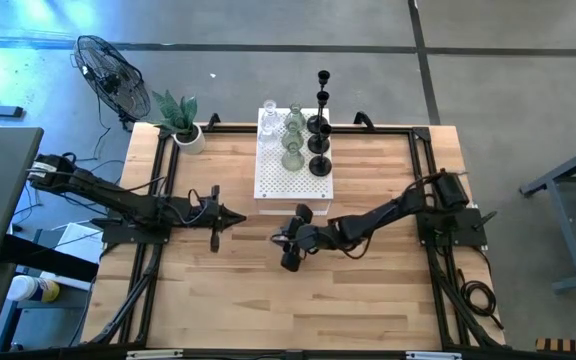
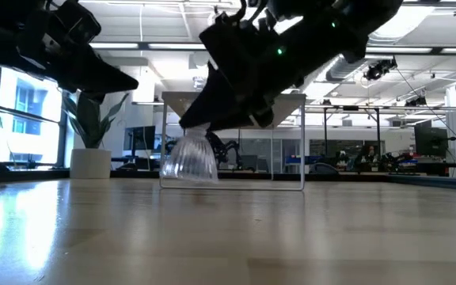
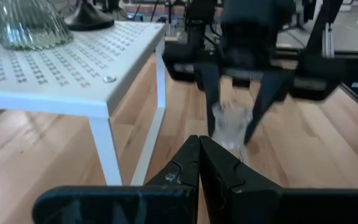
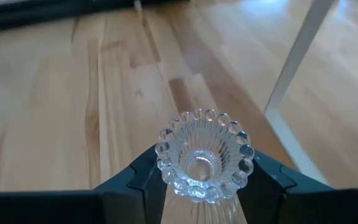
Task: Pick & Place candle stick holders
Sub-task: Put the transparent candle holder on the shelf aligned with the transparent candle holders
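A clear ribbed glass candle stick holder (image 4: pixel 204 163) with a beaded rim is in my right gripper (image 4: pixel 204 180), in front of the white perforated rack (image 1: pixel 293 175). It also shows in the low view (image 2: pixel 190 158) and the left wrist view (image 3: pixel 230 124). More glass holders (image 1: pixel 292 135) and black holders (image 1: pixel 319 128) stand on the rack's far part. My left gripper (image 1: pixel 238 218) is shut and empty, left of the held holder and pointing at it. My right gripper pinches the glass holder's upper sides (image 4: pixel 166 171) between its two fingers (image 3: pixel 209 102). The fingers come from the right at a slant, pointing left and partly down. The holder is upright, rim up, with its flared foot (image 2: pixel 190 170) low over the table; whether the foot touches the wood I cannot tell.
A potted green plant (image 1: pixel 180 122) stands at the table's far left corner, and a black fan (image 1: pixel 108 72) stands beyond it. The rack's thin white legs (image 3: pixel 107 149) stand just beyond the held holder. Bare wood lies toward the near edge (image 1: pixel 288 310).
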`<state>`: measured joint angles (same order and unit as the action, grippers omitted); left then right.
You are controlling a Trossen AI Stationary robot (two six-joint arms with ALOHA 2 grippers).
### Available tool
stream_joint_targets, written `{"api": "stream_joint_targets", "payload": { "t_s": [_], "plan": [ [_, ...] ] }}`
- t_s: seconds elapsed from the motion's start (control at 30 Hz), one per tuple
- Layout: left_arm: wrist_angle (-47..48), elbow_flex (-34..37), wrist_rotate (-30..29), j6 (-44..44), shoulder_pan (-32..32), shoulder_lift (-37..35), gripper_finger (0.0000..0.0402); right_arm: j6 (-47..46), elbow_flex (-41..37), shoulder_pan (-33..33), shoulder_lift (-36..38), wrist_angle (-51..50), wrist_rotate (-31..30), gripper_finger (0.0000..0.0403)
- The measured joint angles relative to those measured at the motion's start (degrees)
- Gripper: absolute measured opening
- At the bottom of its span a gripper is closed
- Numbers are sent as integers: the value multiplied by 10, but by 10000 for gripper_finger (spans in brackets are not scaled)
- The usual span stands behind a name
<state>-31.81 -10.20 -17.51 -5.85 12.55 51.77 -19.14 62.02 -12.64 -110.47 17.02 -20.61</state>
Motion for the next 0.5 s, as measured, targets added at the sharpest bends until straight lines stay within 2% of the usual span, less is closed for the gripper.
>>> {"api": "stream_joint_targets", "payload": {
  "t_s": [0.27,0.5],
  "plan": [
    [-5,0,2,-4,0,18,1,15,0,1,-13,6,5,150],
    [-39,0,-1,-1,-1,56,1,18,0,7,-13,0,24,174]
  ]
}}
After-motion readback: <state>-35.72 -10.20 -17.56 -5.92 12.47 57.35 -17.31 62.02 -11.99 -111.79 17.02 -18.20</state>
